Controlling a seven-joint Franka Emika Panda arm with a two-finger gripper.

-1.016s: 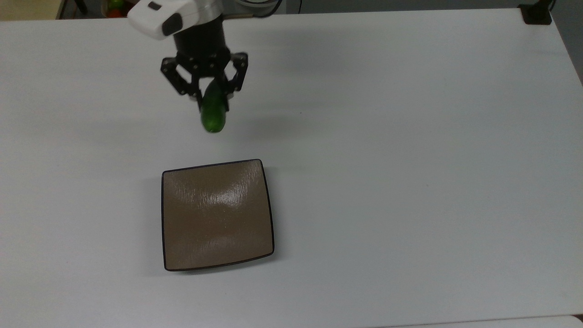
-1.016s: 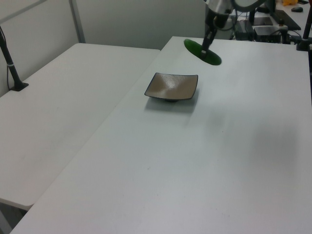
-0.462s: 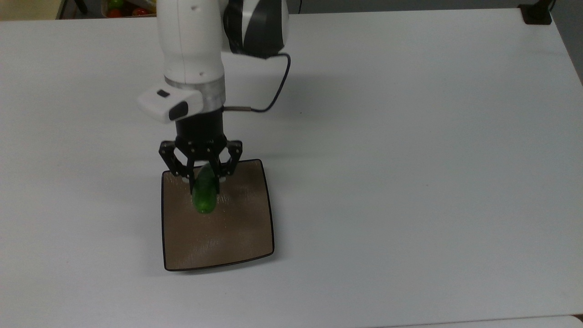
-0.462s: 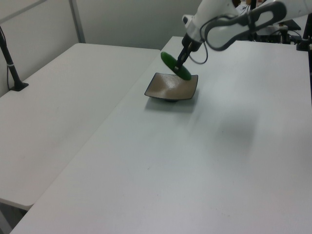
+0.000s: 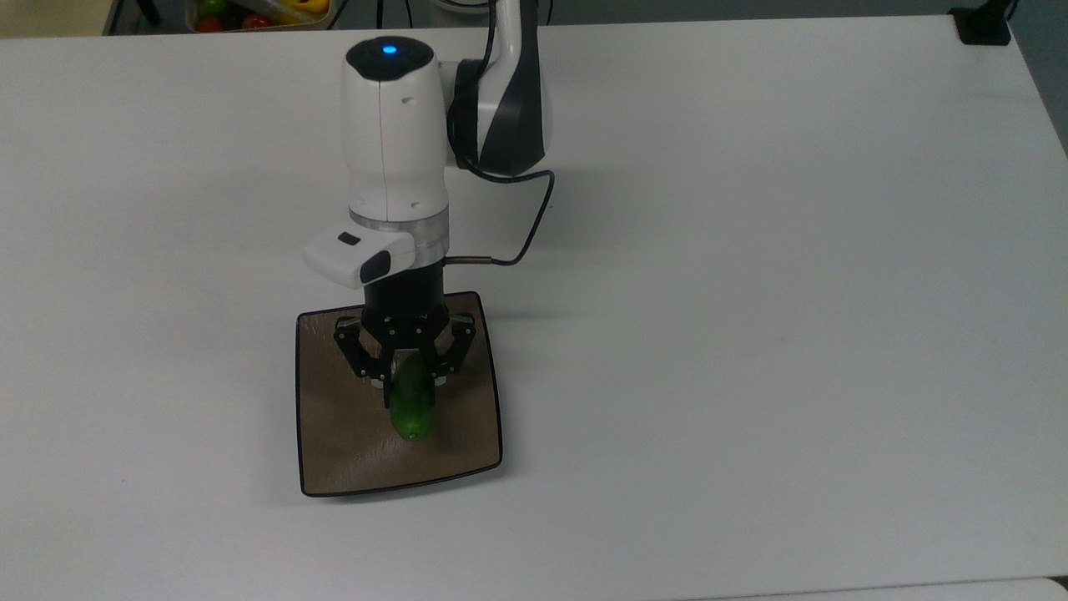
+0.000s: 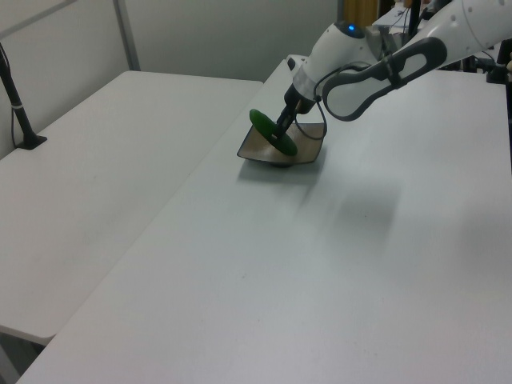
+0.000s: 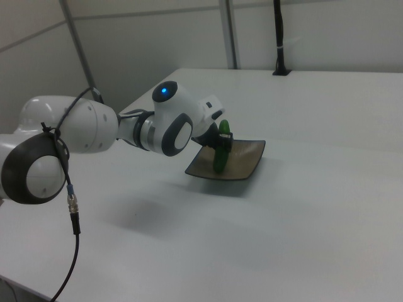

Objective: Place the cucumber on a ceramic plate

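The black two-finger tool [image 5: 406, 386] of the white arm is clamped across the middle of the small, glossy, dark green cucumber [image 5: 413, 407], which hangs steeply tilted over the square, glossy brown ceramic plate [image 5: 334, 434] with the thin dark rim. In the top view the cucumber's free end lies above the plate's middle, a little toward the plate's near edge; in the right view it [image 7: 220, 153] stands almost upright over the plate [image 7: 249, 163], and whether its lower tip touches the glaze cannot be told. The plate sits on the white surface [image 5: 751, 334], well apart from that surface's edges.

Risks, judged from this pose:
- Releasing from this height and tilt would let the cucumber topple; its rounded, smooth body (on a shiny, slightly dished glaze) could roll toward the plate's rim and off it.
- Pressing lower with the cucumber nearly on end could drive its tip into the plate, tipping or sliding the plate.
- In the left view the cucumber [image 6: 270, 133] lies near the plate's [image 6: 308, 148] rim, so a sideways drift before release could land it on the rim.
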